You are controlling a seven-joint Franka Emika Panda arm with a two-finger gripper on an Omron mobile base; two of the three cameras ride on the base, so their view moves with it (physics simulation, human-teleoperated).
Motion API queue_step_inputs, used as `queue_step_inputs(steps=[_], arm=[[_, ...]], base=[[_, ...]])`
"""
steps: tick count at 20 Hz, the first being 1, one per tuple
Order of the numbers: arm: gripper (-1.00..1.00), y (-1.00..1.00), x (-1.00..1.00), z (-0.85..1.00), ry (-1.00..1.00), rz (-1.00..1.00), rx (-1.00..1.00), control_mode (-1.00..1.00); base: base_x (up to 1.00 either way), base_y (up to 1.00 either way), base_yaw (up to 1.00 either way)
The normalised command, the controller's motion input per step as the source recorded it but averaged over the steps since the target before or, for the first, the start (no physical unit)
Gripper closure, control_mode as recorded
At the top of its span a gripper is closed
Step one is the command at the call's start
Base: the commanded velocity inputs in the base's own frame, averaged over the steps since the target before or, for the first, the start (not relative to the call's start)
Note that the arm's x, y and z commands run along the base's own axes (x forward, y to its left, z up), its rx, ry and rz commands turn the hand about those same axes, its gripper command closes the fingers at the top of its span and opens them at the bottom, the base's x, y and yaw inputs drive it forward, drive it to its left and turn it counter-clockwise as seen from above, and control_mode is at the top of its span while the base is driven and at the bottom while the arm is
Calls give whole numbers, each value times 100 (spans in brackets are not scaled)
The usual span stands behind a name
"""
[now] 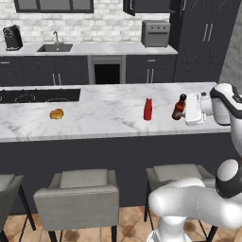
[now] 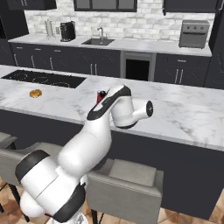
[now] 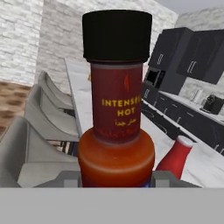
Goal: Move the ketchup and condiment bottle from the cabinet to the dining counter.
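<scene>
While my gripper (image 1: pixel 185 109) pinched the condiment bottle (image 1: pixel 179 107) low on its body, the bottle stood upright on the dining counter (image 1: pixel 104 116) near its right end. Ketchup (image 1: pixel 148 109) stood upright on the same marble, just left of it and apart. A bun (image 1: pixel 56 114) lay far left.

The counter (image 1: pixel 94 116) is glossy white marble with grey veins. The ketchup (image 1: pixel 148 109) looks like smooth red plastic. The bottle (image 3: pixel 116 127) is glassy, dark red-orange, with a matt black cap. The stools (image 1: pixel 78 196) look like matt grey cloth. The back wall (image 1: pixel 94 21) is rough pale brick.
</scene>
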Motion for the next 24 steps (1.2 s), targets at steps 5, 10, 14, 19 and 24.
queue_step_inputs(steps=[5, 10, 14, 19, 24], arm=[[100, 0, 37, -21, 0, 8, 0, -100], [100, 0, 38, -20, 4, 10, 0, -100], [100, 0, 33, -21, 2, 10, 0, -100], [100, -5, 29, -18, 1, 7, 0, -100], [100, -14, 21, -10, 1, 4, 0, -100]], base=[[0, 0, 0], [0, 0, 0], [0, 0, 0], [0, 0, 0], [0, 0, 0]])
